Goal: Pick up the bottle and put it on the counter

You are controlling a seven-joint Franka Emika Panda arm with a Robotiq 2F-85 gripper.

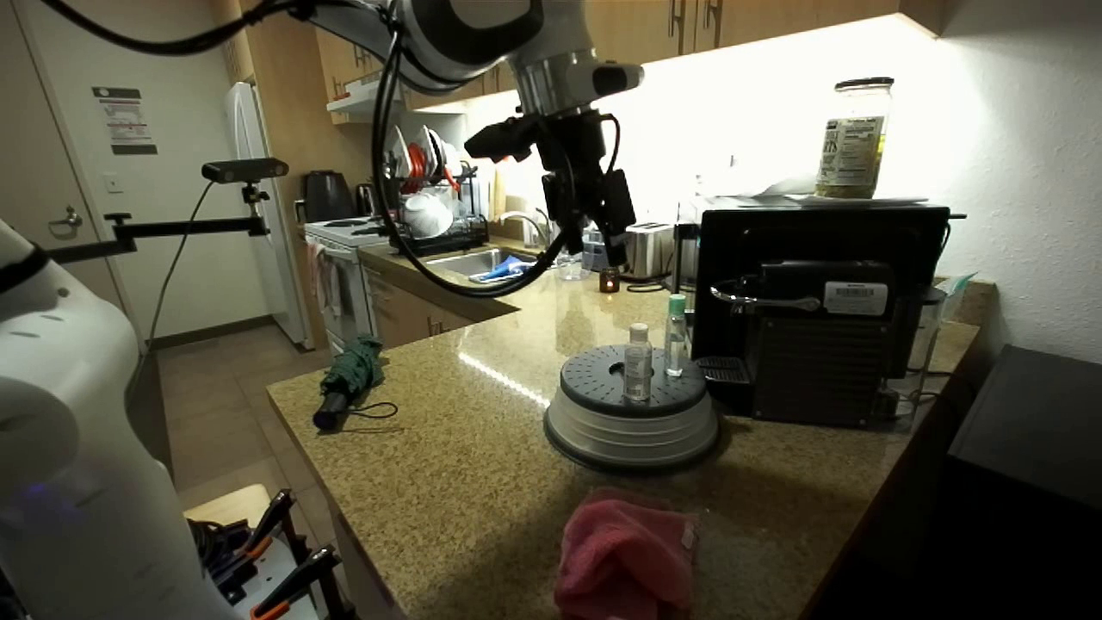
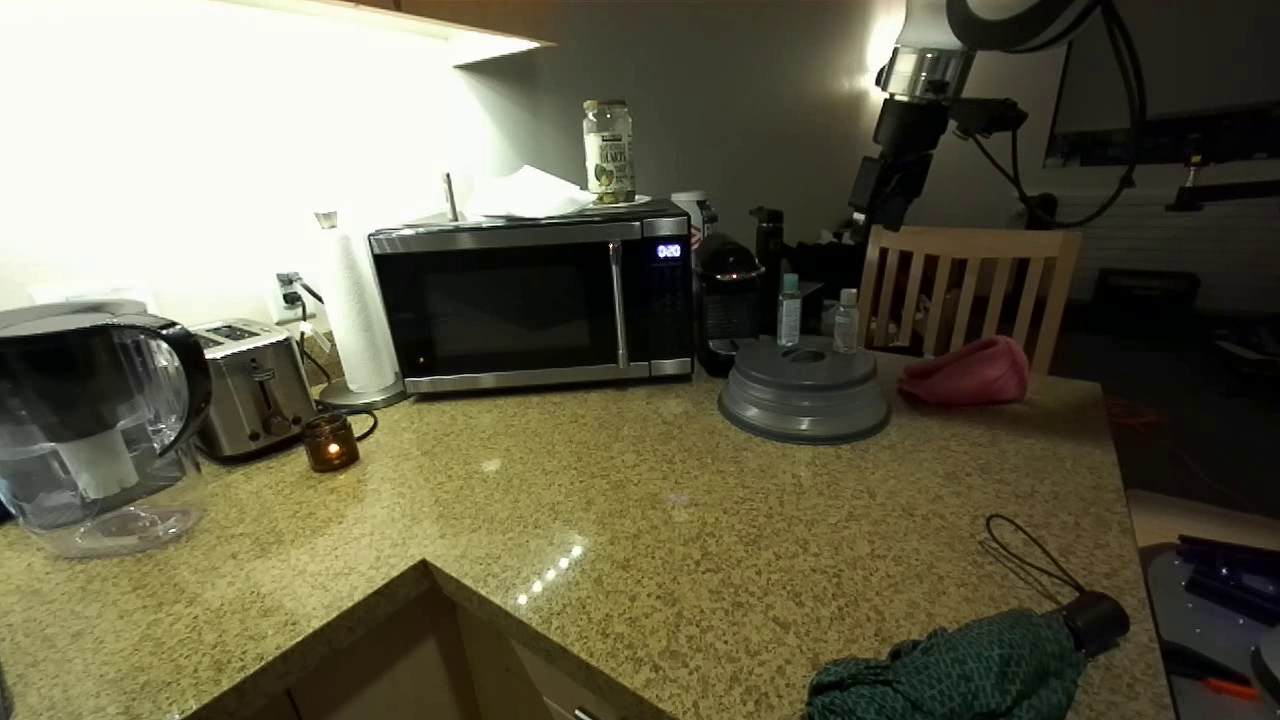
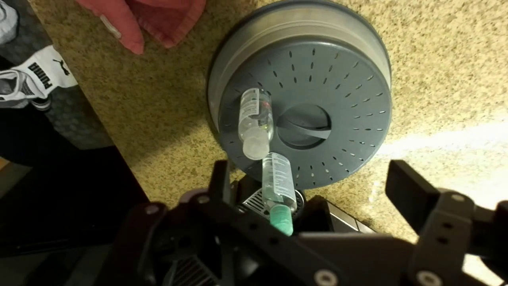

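Grey dome (image 3: 349, 99): clear-capped bottle (image 3: 256, 119) and green-capped bottle (image 3: 279, 178) stand upright on top, a narrow gap between the 2.
Gripper (image 3: 311, 176): spread wide, raised above both bottles, open air between.
Coffee machine (image 1: 818, 340): blocks the side just beside the green-capped bottle.
Pink cloth (image 1: 624, 551): bunched on the clear-capped bottle's side.
Counter (image 2: 600, 500): broad open stretch between grey dome and umbrella (image 2: 950, 670).

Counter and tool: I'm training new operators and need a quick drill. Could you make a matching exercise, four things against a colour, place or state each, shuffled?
1. cloth
2. tool
3. candle
4. teal-capped bottle

A. standing on the grey dome
B. lit
C. pink
D. in the air, open

Pairs: 1-C; 2-D; 3-B; 4-A
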